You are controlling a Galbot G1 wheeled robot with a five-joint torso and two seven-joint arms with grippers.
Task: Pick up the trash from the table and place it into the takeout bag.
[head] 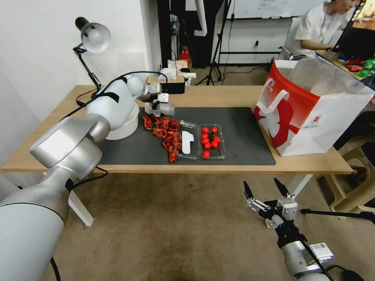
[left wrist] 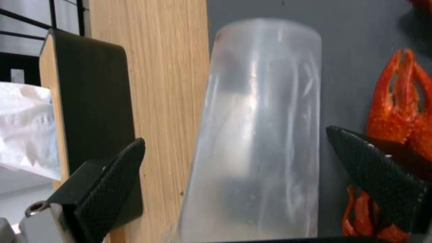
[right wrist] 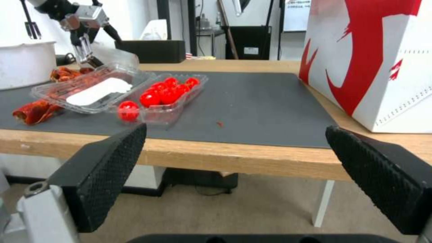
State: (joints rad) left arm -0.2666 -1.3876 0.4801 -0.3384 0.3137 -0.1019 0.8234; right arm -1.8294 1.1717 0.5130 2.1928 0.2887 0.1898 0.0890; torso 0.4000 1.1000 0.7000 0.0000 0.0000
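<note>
On the table (head: 218, 95), a clear plastic cup (left wrist: 261, 128) lies on its side across the far edge of the dark mat (head: 242, 128). My left gripper (left wrist: 234, 135) is open, one finger on each side of the cup without touching it. In the head view the left gripper (head: 158, 110) hangs over the cup (head: 167, 107) beside red crayfish shells (head: 164, 130). A clear clamshell tray (head: 203, 141) holds red tomatoes. The takeout bag (head: 300, 113) stands open at the table's right end. My right gripper (head: 261, 182) is open, low in front of the table.
A white bowl (head: 123, 127) sits under my left arm. A black tissue box (head: 172, 84) and a desk lamp (head: 91, 37) stand at the table's back. The right wrist view shows the bag (right wrist: 373, 60), the tray (right wrist: 166, 94) and bare mat (right wrist: 261, 101) between them.
</note>
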